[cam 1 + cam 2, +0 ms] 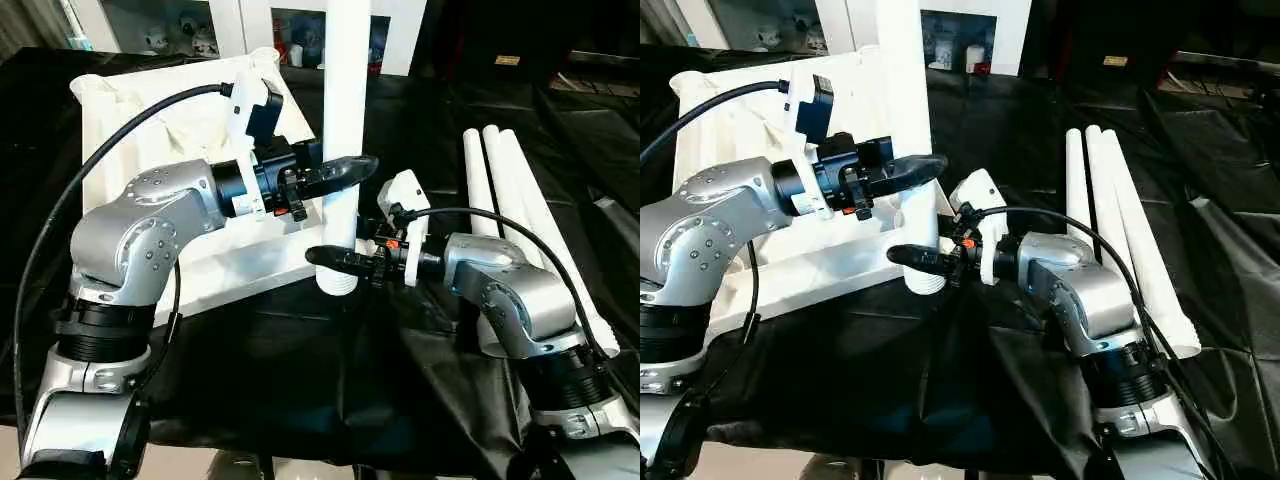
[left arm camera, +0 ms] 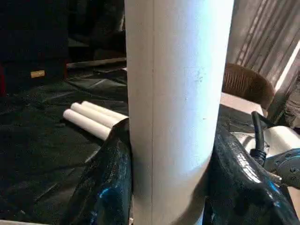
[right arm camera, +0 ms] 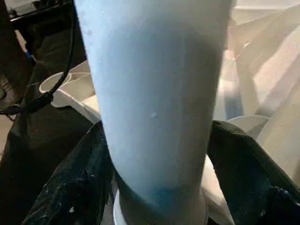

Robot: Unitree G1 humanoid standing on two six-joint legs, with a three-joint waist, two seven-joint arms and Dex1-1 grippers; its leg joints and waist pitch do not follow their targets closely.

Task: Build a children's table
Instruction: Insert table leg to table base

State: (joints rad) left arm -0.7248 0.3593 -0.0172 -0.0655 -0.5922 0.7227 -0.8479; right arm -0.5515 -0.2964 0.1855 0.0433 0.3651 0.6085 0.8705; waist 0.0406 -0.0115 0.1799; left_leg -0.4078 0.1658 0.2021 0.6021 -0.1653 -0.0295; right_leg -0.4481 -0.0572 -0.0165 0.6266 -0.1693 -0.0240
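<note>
The upright leg [image 1: 346, 120] is held up in front of the near edge of the tabletop [image 1: 200, 260], which lies with its underside up on the black cloth [image 1: 300, 370] of the bench. The leg's threaded lower end is free, in no socket, so you are, I judge, at the step before seating this first leg. Both grippers hold it, one above the other. I think this keeps the tube vertical: two holds at two heights stop it from tilting.

The left gripper [image 1: 345, 172] is clamped on the leg higher up. In the left wrist view you see its two black fingers [image 2: 105, 187] pressed against both sides of the tube. The right gripper [image 1: 335, 260] is clamped on the leg just above its lower end, and the right wrist view shows its fingers [image 3: 75, 187] on both sides, with that end directly below.

The three spare legs [image 1: 510, 200] lie side by side near the right edge of the bench, well apart from the tabletop, probably to stay clear of the arms.

The head views give you the whole arrangement, but not the contact of the fingers. The wrist views show that contact, and the right one also shows the ribs [image 3: 262, 70] of the underside behind the leg.
</note>
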